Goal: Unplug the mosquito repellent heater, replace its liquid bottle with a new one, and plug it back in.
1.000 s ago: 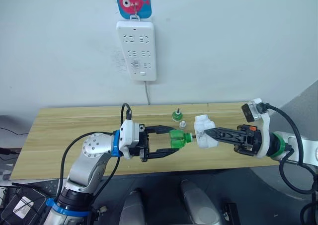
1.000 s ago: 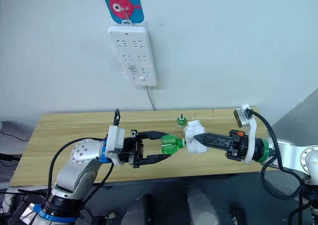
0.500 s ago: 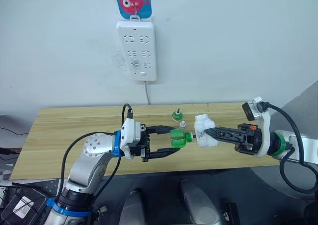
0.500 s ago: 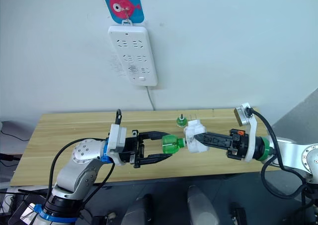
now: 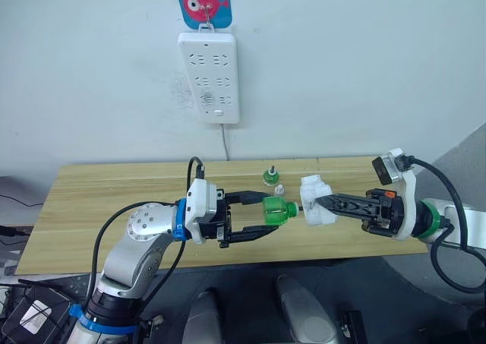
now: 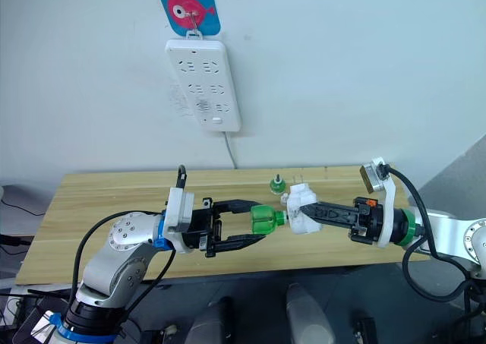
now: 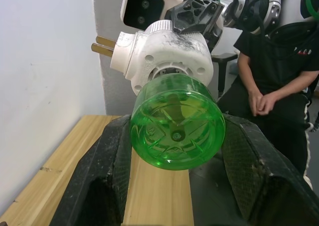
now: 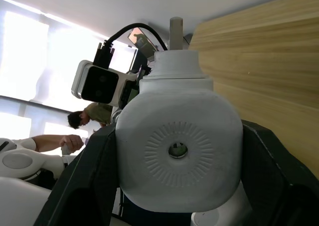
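No readable writing is showing on the mosquito repellent heater (image 5: 316, 209) or green liquid bottle (image 5: 279, 207). Left gripper (image 5: 262, 215) is clamping the bottle, right gripper (image 5: 313, 202) is clamping the heater, both meeting over the table's (image 5: 114, 200) near edge. The bottle's neck is sitting hidden inside the heater, prongs (image 7: 104, 45) pointing toward the wall.

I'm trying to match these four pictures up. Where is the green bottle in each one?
Left eye view: green bottle at centre, above the table's front edge.
Right eye view: at centre.
Left wrist view: big in the middle.
Right wrist view: I cannot make it out.
Shared landmark: the white mosquito repellent heater at its neck.
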`<state>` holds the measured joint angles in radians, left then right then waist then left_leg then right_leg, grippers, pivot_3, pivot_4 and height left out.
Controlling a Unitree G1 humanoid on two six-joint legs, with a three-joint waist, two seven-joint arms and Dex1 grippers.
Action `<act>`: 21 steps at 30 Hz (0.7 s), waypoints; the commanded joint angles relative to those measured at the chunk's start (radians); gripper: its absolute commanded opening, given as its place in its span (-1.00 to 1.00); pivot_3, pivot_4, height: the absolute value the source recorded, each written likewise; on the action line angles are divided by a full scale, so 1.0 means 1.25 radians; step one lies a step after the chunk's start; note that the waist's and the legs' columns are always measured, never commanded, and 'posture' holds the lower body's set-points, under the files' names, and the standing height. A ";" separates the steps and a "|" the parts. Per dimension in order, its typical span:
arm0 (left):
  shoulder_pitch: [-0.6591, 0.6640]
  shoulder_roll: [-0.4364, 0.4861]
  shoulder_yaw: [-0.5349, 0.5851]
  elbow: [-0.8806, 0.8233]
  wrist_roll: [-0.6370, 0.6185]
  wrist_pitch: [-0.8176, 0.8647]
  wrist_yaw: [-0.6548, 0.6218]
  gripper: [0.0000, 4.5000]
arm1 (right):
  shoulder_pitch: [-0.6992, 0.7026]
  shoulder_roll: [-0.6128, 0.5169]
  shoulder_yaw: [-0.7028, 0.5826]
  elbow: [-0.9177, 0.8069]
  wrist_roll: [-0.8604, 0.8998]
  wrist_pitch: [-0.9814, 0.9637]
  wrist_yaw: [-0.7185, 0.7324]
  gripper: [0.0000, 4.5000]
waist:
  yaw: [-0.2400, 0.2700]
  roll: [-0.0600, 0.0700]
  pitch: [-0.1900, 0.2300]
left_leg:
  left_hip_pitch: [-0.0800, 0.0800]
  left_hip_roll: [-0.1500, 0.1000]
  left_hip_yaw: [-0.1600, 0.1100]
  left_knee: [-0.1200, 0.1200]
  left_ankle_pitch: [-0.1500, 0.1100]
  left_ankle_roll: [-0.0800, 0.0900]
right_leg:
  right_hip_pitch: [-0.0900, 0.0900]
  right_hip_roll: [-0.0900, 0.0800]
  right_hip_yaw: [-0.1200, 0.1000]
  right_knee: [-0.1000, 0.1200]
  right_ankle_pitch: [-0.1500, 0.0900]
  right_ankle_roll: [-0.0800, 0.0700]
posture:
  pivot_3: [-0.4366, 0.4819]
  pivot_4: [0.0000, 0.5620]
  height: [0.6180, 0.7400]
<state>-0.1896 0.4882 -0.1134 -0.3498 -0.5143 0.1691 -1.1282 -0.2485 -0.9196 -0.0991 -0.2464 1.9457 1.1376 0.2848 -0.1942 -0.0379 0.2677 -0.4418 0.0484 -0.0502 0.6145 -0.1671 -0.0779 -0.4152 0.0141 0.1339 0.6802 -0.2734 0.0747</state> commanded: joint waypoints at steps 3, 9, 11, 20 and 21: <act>0.008 -0.008 -0.011 -0.062 -0.028 -0.016 -0.006 0.03 | -0.006 0.003 -0.005 -0.017 0.021 0.006 0.007 0.31 | 0.000 0.000 0.000 | 0.000 0.000 0.000 0.000 0.000 0.000 | 0.000 0.000 0.000 0.000 0.000 0.000 | -0.56 -0.19 0.88; 0.010 -0.012 -0.006 -0.059 -0.028 -0.017 0.001 0.03 | -0.009 0.000 -0.010 -0.012 0.021 0.012 0.013 0.31 | 0.000 0.000 0.000 | 0.000 0.000 0.000 0.000 0.000 0.000 | 0.000 0.000 0.000 0.000 0.000 0.000 | -0.56 -0.19 0.88; 0.012 -0.012 -0.005 -0.059 -0.029 -0.017 0.002 0.03 | -0.010 -0.001 -0.014 -0.005 0.021 0.013 0.014 0.31 | 0.000 0.000 0.000 | 0.000 0.000 0.000 0.000 0.000 0.000 | 0.000 0.000 0.000 0.000 0.000 0.000 | -0.56 -0.19 0.88; 0.023 -0.019 0.001 -0.067 -0.031 -0.011 0.022 0.03 | -0.002 -0.011 -0.028 0.014 0.021 0.021 0.023 0.31 | 0.000 0.000 0.000 | 0.000 0.000 0.000 0.000 0.000 0.000 | 0.000 0.000 0.000 0.000 0.000 0.000 | -0.57 -0.21 0.88; 0.025 -0.018 0.000 -0.070 -0.031 -0.011 0.023 0.03 | 0.000 -0.012 -0.030 0.016 0.021 0.023 0.025 0.31 | 0.000 0.000 0.000 | 0.000 0.000 0.000 0.000 0.000 0.000 | 0.000 0.000 0.000 0.000 0.000 0.000 | -0.56 -0.21 0.88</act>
<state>-0.1619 0.4737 -0.1136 -0.3844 -0.5201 0.1685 -1.1014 -0.2524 -0.9255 -0.1059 -0.2184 1.9460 1.1594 0.2979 -0.1941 -0.0380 0.2676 -0.4418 0.0484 -0.0501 0.6146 -0.1671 -0.0779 -0.4150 0.0141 0.1341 0.6802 -0.2734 0.0747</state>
